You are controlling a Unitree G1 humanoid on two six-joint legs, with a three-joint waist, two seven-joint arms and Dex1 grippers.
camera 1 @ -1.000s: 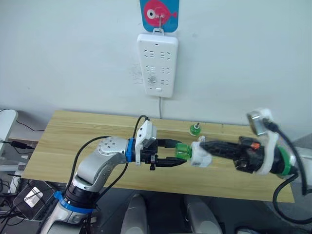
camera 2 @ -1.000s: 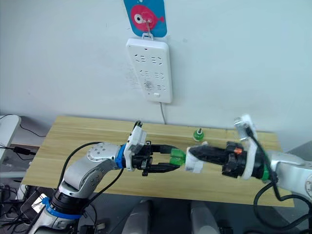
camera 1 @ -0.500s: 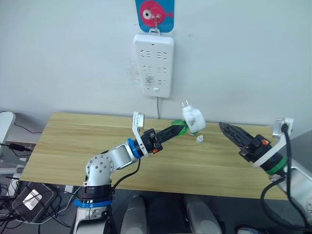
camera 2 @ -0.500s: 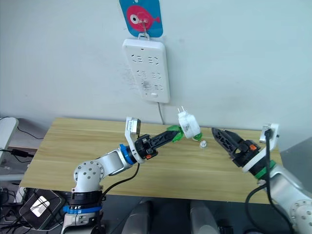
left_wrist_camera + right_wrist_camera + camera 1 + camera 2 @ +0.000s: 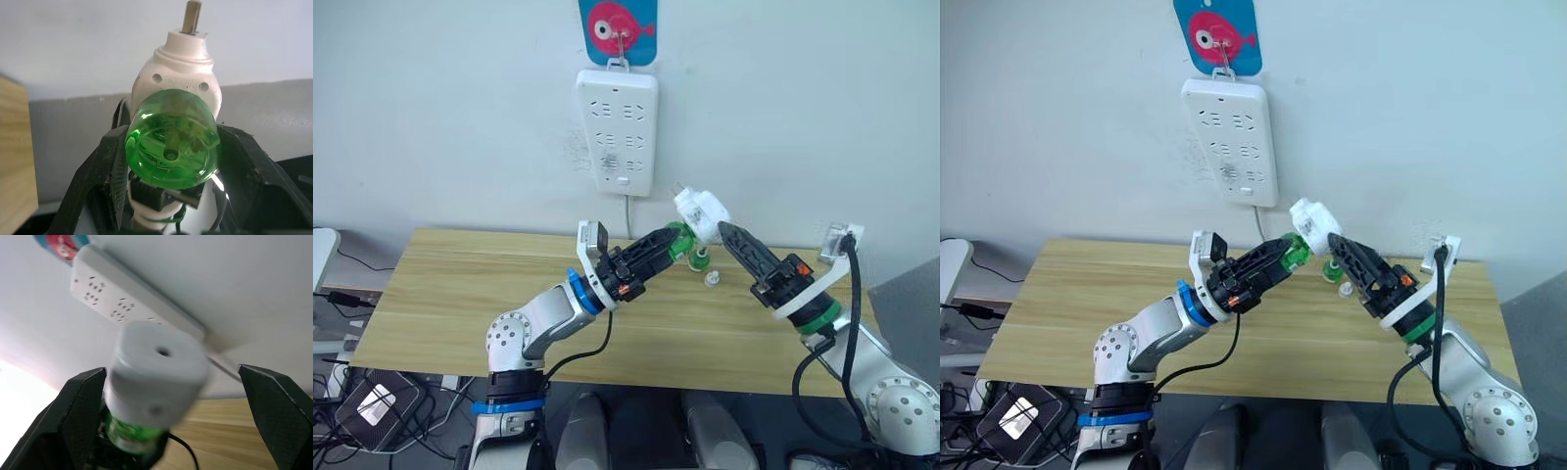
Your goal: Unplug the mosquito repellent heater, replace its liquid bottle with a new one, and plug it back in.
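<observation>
Mosquito repellent heater (image 5: pixel 701 211), unplugged and held aloft. The left gripper (image 5: pixel 668 243) is clamped on its green liquid bottle (image 5: pixel 171 146), the white body projecting beyond the fingertips. The right gripper (image 5: pixel 171 396), jaws spread wide, straddles that body without visible contact. Risk: a mistimed handover could drop the unit before it reaches the power strip (image 5: pixel 617 132) above.

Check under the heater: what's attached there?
A green liquid bottle sits under the mosquito repellent heater, gripped by the left gripper. Its neck inside the heater is hidden.
</observation>
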